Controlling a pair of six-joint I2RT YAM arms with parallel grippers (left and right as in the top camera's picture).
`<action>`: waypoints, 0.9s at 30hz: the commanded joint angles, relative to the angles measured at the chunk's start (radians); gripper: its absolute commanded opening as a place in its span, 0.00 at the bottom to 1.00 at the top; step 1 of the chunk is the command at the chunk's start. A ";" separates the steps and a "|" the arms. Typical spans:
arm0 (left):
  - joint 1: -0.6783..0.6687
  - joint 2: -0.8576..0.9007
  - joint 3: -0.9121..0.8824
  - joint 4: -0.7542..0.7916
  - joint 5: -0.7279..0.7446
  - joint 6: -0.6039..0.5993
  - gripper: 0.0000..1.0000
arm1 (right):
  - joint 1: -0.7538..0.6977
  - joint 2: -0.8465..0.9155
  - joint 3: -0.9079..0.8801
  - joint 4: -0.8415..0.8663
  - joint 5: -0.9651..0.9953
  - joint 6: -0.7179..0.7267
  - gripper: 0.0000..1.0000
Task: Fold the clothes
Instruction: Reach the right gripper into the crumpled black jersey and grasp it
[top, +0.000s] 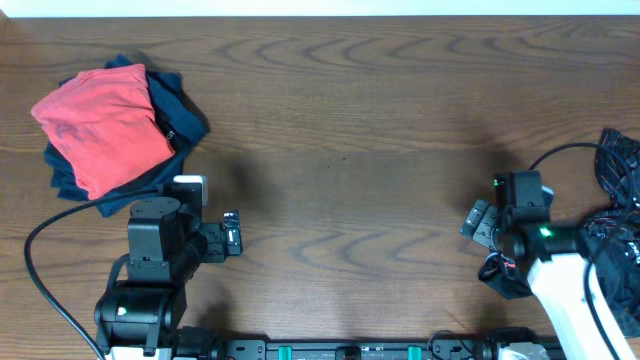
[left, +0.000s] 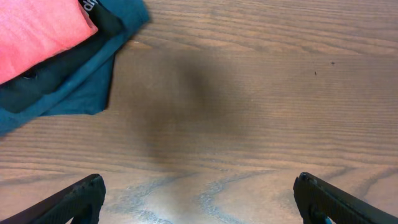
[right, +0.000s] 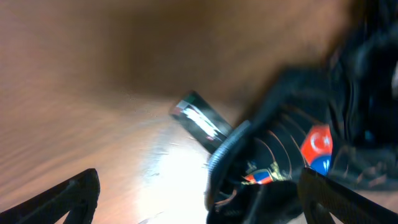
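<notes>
The black jersey (top: 622, 205) lies crumpled at the table's right edge, partly under my right arm. In the right wrist view, which is blurred, a fold of it (right: 292, 168) with orange-white lines and a red and blue logo lies between my fingers, toward the right one. My right gripper (right: 199, 202) is open, its fingers wide apart; in the overhead view it (top: 482, 245) sits just left of the jersey. My left gripper (left: 199, 202) is open and empty over bare wood; in the overhead view it (top: 232, 240) is at the front left.
A folded red garment (top: 105, 125) lies on folded navy garments (top: 180, 110) at the back left; both show in the left wrist view, red (left: 37, 31) on navy (left: 68, 87). A black cable (top: 45, 260) runs along the left arm.
</notes>
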 joint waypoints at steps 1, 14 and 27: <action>0.005 -0.003 0.024 -0.003 0.010 -0.002 0.98 | -0.030 0.085 -0.031 -0.008 0.046 0.168 0.99; 0.005 -0.003 0.024 -0.002 0.010 -0.002 0.98 | -0.055 0.206 -0.150 0.129 0.027 0.204 0.59; 0.005 -0.003 0.024 0.031 0.010 -0.002 0.98 | -0.052 0.206 -0.171 0.562 -0.426 -0.080 0.01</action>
